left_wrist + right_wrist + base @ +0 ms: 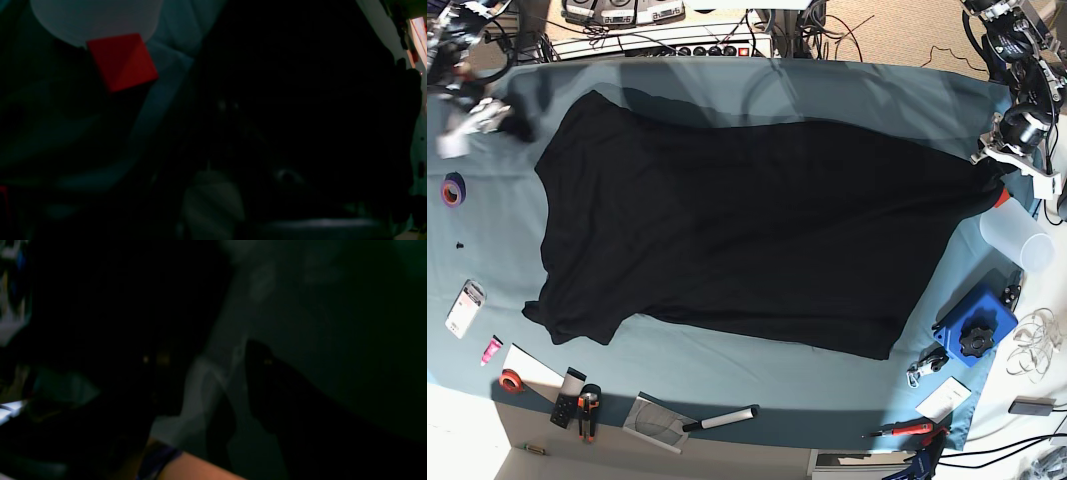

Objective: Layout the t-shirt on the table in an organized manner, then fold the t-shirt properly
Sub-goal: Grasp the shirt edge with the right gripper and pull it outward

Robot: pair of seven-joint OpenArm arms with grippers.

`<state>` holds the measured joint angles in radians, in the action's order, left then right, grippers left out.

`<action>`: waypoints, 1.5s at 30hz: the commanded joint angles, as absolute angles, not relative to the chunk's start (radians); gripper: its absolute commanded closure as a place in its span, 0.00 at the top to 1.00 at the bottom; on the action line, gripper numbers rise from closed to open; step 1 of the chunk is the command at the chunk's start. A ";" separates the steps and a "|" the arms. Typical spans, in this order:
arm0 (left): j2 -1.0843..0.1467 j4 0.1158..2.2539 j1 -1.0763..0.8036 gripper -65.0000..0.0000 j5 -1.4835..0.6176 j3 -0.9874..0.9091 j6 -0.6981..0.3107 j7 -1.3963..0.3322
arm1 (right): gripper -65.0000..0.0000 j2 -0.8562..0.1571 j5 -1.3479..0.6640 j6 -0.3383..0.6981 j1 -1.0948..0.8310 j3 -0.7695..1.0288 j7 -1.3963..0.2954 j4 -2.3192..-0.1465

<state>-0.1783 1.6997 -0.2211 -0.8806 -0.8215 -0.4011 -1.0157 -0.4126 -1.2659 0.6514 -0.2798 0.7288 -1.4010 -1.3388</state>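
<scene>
The black t-shirt (747, 235) lies spread flat across the teal table (727, 375), its print not showing. Its right end is drawn to a point at my left gripper (994, 162), which is shut on that edge. In the left wrist view black cloth (283, 100) fills the centre and right of the dark frame. My right gripper (477, 118) is blurred at the table's far left corner, just left of the shirt's sleeve tip and apart from it. In the right wrist view a dark finger (267, 390) stands clear of the shirt, with teal cloth showing beside it, so the jaws look open.
A translucent cup (1017, 238) and a small red piece (1001, 197) sit just below the left gripper. A blue block with a black knob (975, 325) is at the right. A purple tape roll (453, 189), a white card (465, 307) and hand tools (587, 410) line the left and front edges.
</scene>
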 commanded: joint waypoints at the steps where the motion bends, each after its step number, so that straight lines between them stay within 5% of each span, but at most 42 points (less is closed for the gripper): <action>1: -0.195 1.716 -0.216 0.00 -0.901 -0.827 -0.410 -0.995 | 0.45 -0.426 -1.275 0.644 -0.277 0.711 -1.396 -1.355; 18: -0.194 1.716 -0.216 0.00 -0.900 -0.827 -0.410 -0.994 | 0.44 -0.224 -1.098 0.669 -0.277 0.654 -1.396 -1.356; 24: -0.194 1.716 -0.216 0.00 -0.898 -0.827 -0.410 -0.995 | 0.00 -0.227 -1.098 0.672 -0.268 0.654 -1.396 -1.376; 36: -0.194 1.716 -0.217 0.00 -0.907 -0.827 -0.409 -1.034 | 0.00 -0.227 -1.237 0.698 -0.268 0.785 -1.396 -1.855; 45: -0.194 1.716 -0.320 0.00 -1.090 -0.828 -0.435 -1.138 | 0.00 -0.224 -1.242 0.698 -0.266 1.048 -1.396 -1.909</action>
